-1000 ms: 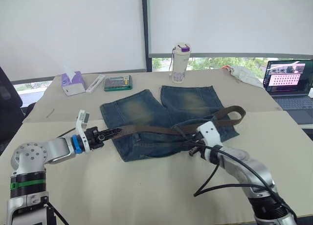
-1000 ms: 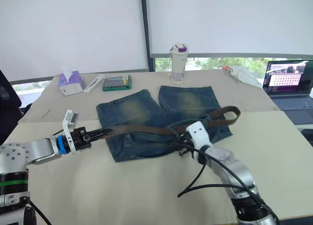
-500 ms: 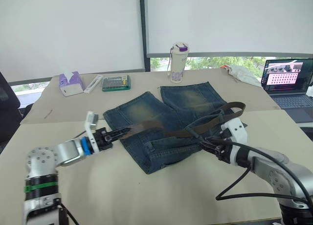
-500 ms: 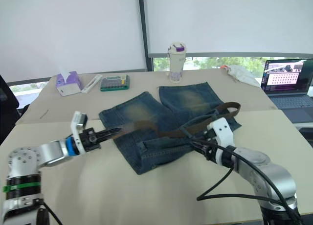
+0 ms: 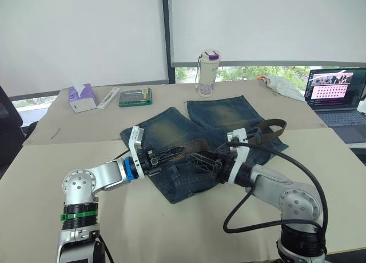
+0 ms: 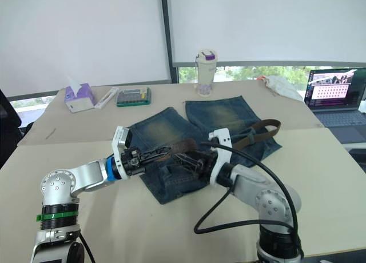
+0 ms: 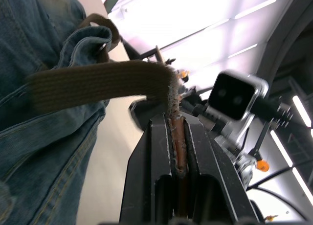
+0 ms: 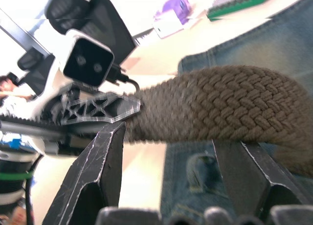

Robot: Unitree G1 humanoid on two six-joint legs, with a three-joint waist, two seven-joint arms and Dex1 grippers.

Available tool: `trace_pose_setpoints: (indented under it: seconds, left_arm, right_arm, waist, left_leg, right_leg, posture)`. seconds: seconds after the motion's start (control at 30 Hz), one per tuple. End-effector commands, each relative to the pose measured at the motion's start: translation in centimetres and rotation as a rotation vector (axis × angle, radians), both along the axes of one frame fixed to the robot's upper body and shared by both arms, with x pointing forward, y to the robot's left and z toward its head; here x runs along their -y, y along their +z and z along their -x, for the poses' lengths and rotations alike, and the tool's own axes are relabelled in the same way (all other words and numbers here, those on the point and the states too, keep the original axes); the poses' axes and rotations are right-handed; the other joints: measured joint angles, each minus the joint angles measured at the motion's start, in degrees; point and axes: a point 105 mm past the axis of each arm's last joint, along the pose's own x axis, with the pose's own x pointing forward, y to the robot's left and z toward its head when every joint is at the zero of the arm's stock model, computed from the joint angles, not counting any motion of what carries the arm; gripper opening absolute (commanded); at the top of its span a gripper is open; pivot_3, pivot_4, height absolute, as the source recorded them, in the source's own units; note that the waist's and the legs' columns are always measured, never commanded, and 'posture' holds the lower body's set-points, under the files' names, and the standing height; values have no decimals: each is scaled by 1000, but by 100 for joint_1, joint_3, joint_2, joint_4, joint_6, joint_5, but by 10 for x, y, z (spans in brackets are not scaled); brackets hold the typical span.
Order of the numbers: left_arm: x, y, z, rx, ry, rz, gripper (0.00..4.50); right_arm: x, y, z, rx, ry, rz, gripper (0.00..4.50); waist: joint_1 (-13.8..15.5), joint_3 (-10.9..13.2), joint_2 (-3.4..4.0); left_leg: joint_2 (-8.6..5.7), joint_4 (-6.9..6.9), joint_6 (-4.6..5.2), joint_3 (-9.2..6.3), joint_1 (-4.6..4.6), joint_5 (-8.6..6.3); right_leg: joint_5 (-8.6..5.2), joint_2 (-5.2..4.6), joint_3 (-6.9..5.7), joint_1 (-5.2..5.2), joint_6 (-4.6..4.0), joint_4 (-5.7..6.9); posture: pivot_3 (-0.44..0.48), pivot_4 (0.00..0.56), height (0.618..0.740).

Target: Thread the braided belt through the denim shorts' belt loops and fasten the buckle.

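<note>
Above the denim shorts [image 5: 189, 137] on the table [image 5: 171, 228], the left hand [image 5: 171, 154] grips the braided belt [image 5: 197, 144] by its tip. The right hand [image 5: 201, 158], fingers spread, meets it there, the strap passing between them.

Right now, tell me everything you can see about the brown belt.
The belt is a long, narrow, dark brown strap of braided weave, with a frayed tip. It lies across the denim shorts on the table, and its far end curls into a loop past the shorts' right edge. The left hand is shut on the frayed tip, which is pinched flat between its fingers. The right hand stands open around the strap beside it. Whether it runs through any loops is unclear.
</note>
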Motion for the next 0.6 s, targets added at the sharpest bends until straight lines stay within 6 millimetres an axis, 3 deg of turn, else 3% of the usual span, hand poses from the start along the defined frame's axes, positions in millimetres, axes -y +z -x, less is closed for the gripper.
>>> trace_pose_setpoints:
  seconds: [0.03, 0.27, 0.43, 0.5, 0.6]
  left_arm:
    - [1, 3, 6, 47, -21, -19, 0]
    - [5, -5, 13, 125, -27, -103, 0]
    - [7, -10, 13, 232, -7, -204, 0]
    - [6, -6, 14, 274, 1, -205, 854]
    - [-3, -8, 16, 351, 32, -288, 1778]
  right_arm:
    - [0, 17, -2, 49, -6, -68, 2536]
    - [-7, 17, -6, 35, 3, -61, 160]
    - [-11, 15, -7, 36, 3, -41, 72]
    - [-10, 13, -8, 37, -3, -28, 0]
    - [-6, 2, -11, 43, -33, 70, 0]
  waist:
    - [-11, 0, 1]
    - [-60, 0, 3]
    - [-70, 1, 11]
    - [-68, 2, 13]
    - [-80, 2, 14]
  left_leg:
    - [0, 0, 0, 0, 0, 0]
    - [1, -3, 3, 1, 0, -2]
    - [3, -5, 4, 3, 0, -2]
    - [3, -5, 6, 2, 0, -3]
    - [4, -5, 31, 3, 0, -17]
  right_leg:
    - [0, 0, -1, 0, 0, 0]
    - [0, 3, -1, 0, 0, -1]
    - [0, 4, 0, 0, -1, -3]
    - [0, 3, 0, 0, -1, -4]
    - [0, 4, -1, 0, 0, -5]
  posture:
    - [0, 150, 740]
    - [0, 150, 740]
    - [0, 150, 740]
    - [0, 150, 740]
    - [0, 150, 740]
